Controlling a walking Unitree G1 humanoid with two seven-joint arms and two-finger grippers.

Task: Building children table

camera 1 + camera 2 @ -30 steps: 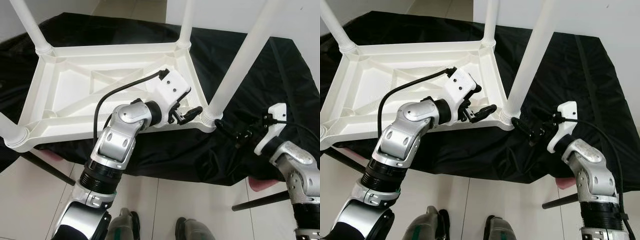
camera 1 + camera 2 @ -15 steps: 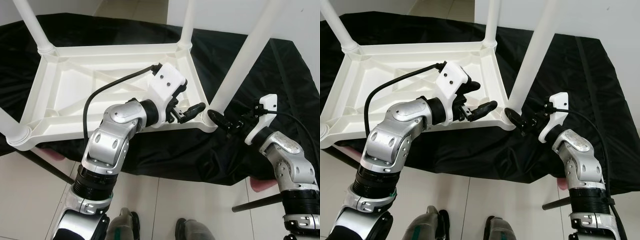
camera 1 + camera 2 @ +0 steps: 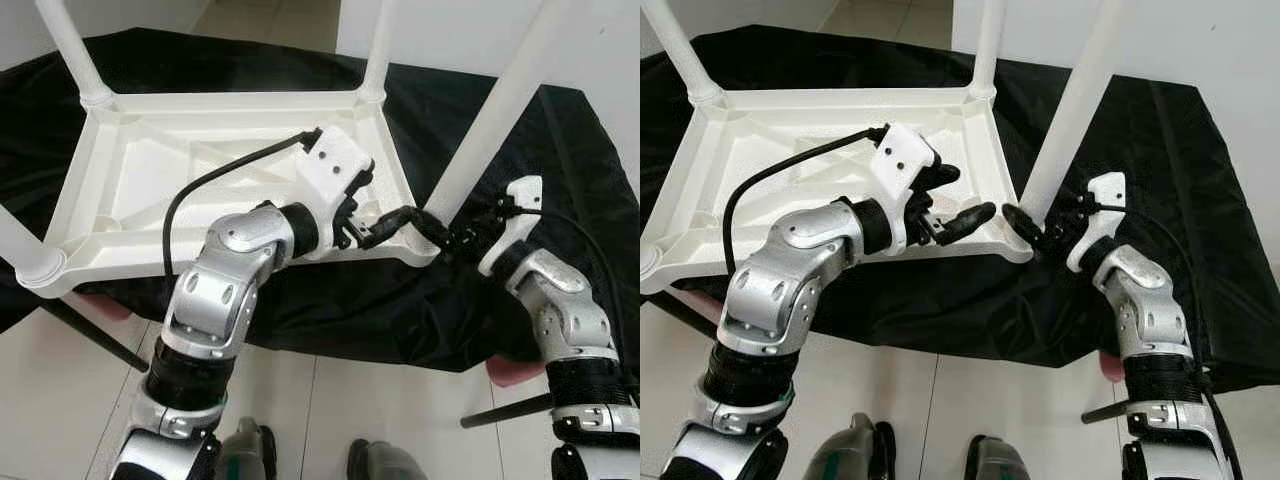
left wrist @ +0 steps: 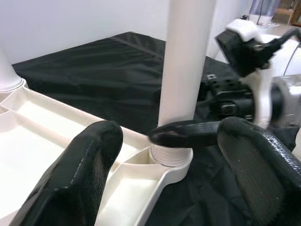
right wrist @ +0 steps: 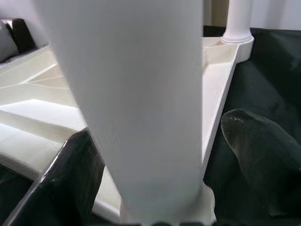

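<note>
An upturned white moulded-plastic children's table (image 3: 200, 190), ribbed underneath, lies on a black cloth-covered surface (image 3: 560, 150), its round white legs pointing up. The near-right white leg (image 3: 1080, 100) looks light, rigid and smooth, likely slippery; low by its socket seems the surest hold. The right gripper (image 3: 1032, 228) straddles that base, fingers spread, not clamped; the left gripper (image 3: 958, 200) gapes empty beside it.
</note>
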